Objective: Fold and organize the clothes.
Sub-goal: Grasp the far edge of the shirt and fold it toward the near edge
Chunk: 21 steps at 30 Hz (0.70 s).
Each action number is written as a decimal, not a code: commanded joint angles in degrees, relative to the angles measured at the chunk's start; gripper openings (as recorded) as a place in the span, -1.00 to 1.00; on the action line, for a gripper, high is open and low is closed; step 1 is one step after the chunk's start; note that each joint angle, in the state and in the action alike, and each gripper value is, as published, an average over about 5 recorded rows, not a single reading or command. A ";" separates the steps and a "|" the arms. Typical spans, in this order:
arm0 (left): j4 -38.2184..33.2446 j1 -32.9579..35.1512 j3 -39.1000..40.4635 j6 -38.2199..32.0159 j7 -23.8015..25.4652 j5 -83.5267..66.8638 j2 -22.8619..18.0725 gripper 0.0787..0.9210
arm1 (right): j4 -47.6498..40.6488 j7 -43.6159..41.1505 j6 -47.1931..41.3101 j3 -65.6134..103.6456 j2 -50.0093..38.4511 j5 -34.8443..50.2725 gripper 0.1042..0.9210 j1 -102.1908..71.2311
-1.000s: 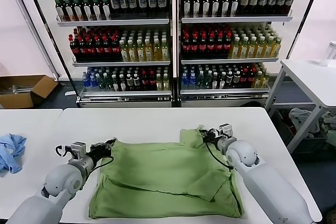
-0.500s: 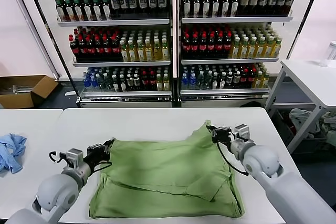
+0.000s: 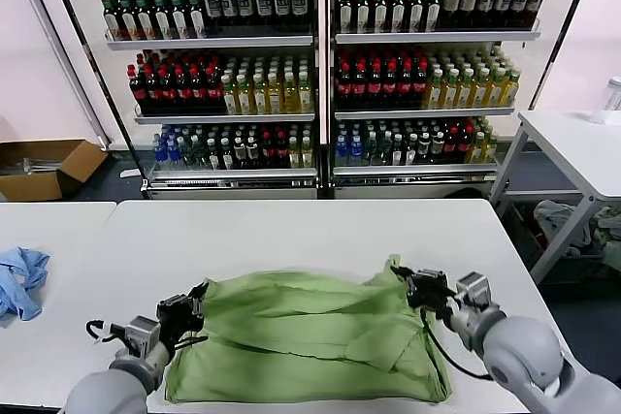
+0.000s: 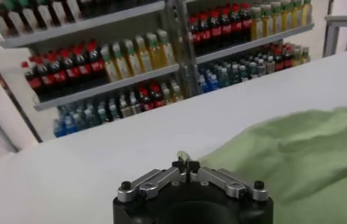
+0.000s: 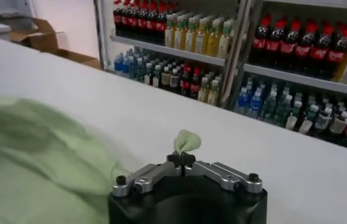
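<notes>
Head view: the light green polo shirt (image 3: 306, 336) lies across the lower centre of the frame on the white table (image 3: 291, 230), its long axis running left to right, the near hem toward the bottom edge. The left gripper (image 3: 186, 312) sits at the shirt's upper-left corner, lower left of the frame, clamped on the fabric edge; the right gripper (image 3: 412, 283) sits at the upper-right corner, lower right of centre, likewise pinched on a raised peak of cloth. Each arm holds its own nearer corner, and the bulk of the garment lies between and below the two grippers in the frame. Both forearms enter from the bottom corners, low and angled inward. A light blue cloth (image 3: 19, 280) lies apart at the far left edge, on a separate table. Left wrist view: the left gripper (image 4: 186, 163) shows its jaws together at lower centre with a small sliver of green between them; the polo shirt (image 4: 295, 158) spreads across the lower right. Right wrist view: the right gripper (image 5: 181, 157) has its jaws closed on a green tuft standing up at centre; the polo shirt (image 5: 33, 164) fills the lower left. Judgement: the held far edge is being carried toward the near hem, so the coming move depends on keeping both corners level along that left-right axis.
</notes>
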 commanded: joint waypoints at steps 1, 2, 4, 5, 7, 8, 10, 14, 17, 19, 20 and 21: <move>-4.96 8.18 -2.29 -0.48 -9.36 6.51 -0.89 -1.00 | 7.65 -0.17 0.17 7.93 -2.23 -1.11 -0.99 -15.39; -5.16 8.59 -2.40 -0.54 -10.14 6.53 -1.12 -1.00 | 7.87 -0.30 0.19 8.34 -2.16 -1.29 -0.99 -16.10; -5.61 9.46 -2.62 -0.60 -11.74 6.46 -1.62 -1.00 | 8.12 -0.53 0.26 9.08 -2.00 -1.57 -0.99 -17.26; -5.87 10.05 -2.85 -0.66 -12.20 6.43 -1.82 -1.00 | 8.22 -0.64 0.29 9.48 -1.96 -1.64 -0.99 -17.78; -6.39 11.51 -3.40 -0.94 -12.50 6.41 -1.87 -1.00 | 8.62 -0.86 0.31 10.54 -2.06 -1.69 -0.99 -19.07; -6.62 12.37 -3.67 -1.10 -12.45 6.38 -1.79 -1.00 | 8.94 -0.98 0.28 11.26 -2.22 -1.70 -0.99 -19.87; -6.83 13.75 -4.09 -1.38 -12.20 6.35 -1.61 -1.00 | 9.84 -1.22 0.20 12.97 -2.63 -1.73 -0.99 -21.74; -6.69 15.35 -4.41 -1.61 -11.62 6.42 -1.48 -1.00 | 11.63 -1.54 0.05 16.43 -3.06 -1.70 -0.99 -25.00; -6.44 16.19 -4.07 -1.73 -11.27 6.90 -1.42 -1.00 | 12.39 -1.66 0.04 18.19 -2.90 -1.74 -0.99 -26.94; -6.00 16.47 -3.71 -1.86 -11.12 7.33 -1.42 -1.00 | 12.66 -1.71 0.04 19.01 -2.65 -1.92 -0.99 -28.26; -5.75 16.65 -3.49 -1.97 -11.07 7.62 -1.44 -1.00 | 12.70 -1.73 0.05 19.26 -2.49 -2.11 -0.99 -28.92; -5.56 16.86 -3.25 -2.06 -11.07 7.86 -1.48 -1.00 | 12.70 -1.73 0.07 19.41 -2.34 -2.31 -0.99 -29.42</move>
